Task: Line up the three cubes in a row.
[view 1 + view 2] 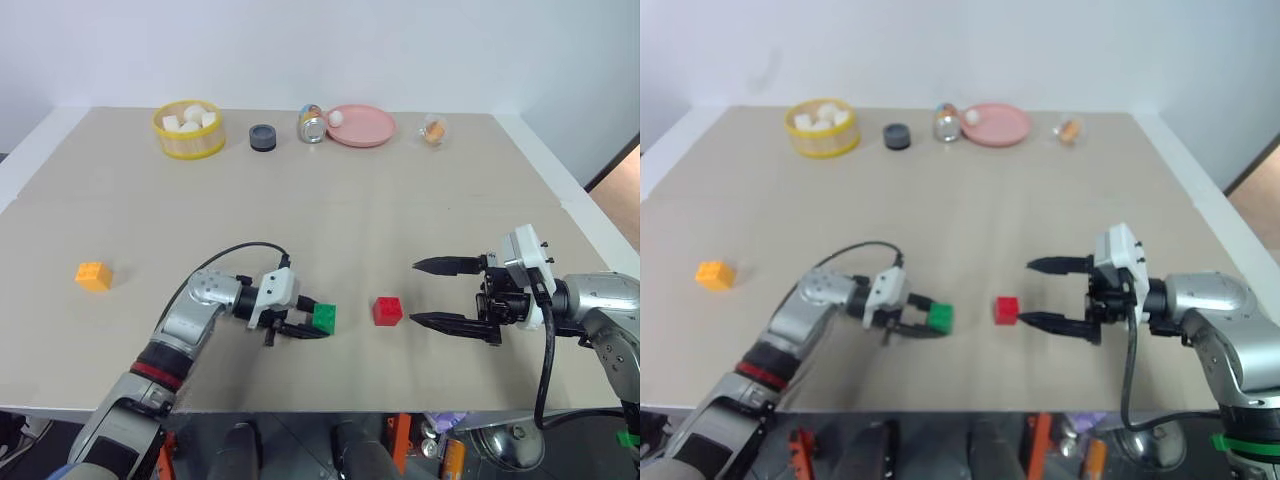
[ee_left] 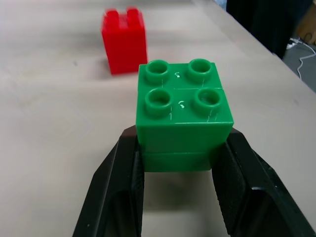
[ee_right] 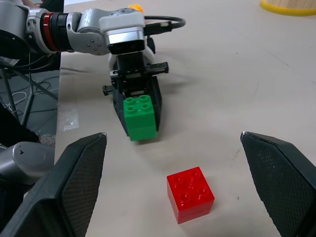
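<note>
We see the left claw [image 1: 312,324] clamped on the green cube [image 1: 324,318], beside the red cube [image 1: 387,310] near the table's [image 1: 400,220] front edge. The right claw [image 1: 437,293] stands spread wide; the orange-yellow cube [image 1: 93,275] sits by the left edge.

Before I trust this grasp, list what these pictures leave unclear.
- Underside of the green cube: the left wrist view does not settle whether it rests on the table or is lifted.
- Item in the clear cup: too small in the head views.
- Yellow basket: cut off by the right wrist view's edge.

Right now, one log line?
left claw: shut on green cube | right claw: open, empty | red cube: between claws | orange cube: far left
</note>
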Robot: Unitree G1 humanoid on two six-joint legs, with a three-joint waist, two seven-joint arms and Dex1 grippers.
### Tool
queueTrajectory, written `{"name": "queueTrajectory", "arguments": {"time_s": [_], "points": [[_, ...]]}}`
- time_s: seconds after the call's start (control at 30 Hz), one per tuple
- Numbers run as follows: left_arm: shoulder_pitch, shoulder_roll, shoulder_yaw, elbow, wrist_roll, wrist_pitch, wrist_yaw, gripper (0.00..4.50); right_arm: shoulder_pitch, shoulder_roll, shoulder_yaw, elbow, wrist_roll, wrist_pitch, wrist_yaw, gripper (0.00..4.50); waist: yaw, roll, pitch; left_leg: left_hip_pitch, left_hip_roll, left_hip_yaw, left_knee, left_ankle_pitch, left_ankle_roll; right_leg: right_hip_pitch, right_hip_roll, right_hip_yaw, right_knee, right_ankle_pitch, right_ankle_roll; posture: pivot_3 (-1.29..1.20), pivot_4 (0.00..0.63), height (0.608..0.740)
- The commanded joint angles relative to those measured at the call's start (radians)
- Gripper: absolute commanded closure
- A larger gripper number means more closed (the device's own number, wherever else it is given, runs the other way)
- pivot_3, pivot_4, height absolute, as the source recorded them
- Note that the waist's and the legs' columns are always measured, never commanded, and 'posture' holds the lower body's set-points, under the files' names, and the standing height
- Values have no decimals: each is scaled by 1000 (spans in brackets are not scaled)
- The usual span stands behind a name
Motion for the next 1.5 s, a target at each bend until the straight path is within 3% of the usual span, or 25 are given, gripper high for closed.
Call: {"name": "queueTrajectory", "arguments": {"time_s": [0.03,0.5,1.43,1.47,1.5], "points": [[-21,-5,-1,-18,9,1,18,3179,-18,3,-12,-19,14,-14,-6,0,0,0,0,0,0,0,0,0,0,0,0,0,0,0,0,0,150,740],[-37,-15,-14,43,81,-58,56,3179,-11,5,-18,-21,15,-18,-15,0,1,0,0,0,0,0,0,0,0,1,0,0,0,0,0,0,150,740],[-51,-25,-18,74,75,-30,60,3179,-16,8,-8,-6,4,-34,-19,0,0,0,0,2,0,-1,8,0,0,5,0,0,0,2,2,0,150,740],[-51,-23,-17,72,69,-19,53,2083,-16,8,-8,-6,4,-34,-19,0,0,0,0,2,0,-1,8,0,1,5,0,0,0,2,2,0,150,740],[-52,-21,-15,70,71,-24,58,1787,-15,8,-9,-6,5,-34,-19,0,0,0,0,2,0,-1,8,0,1,5,0,0,0,2,2,0,150,740]]}}
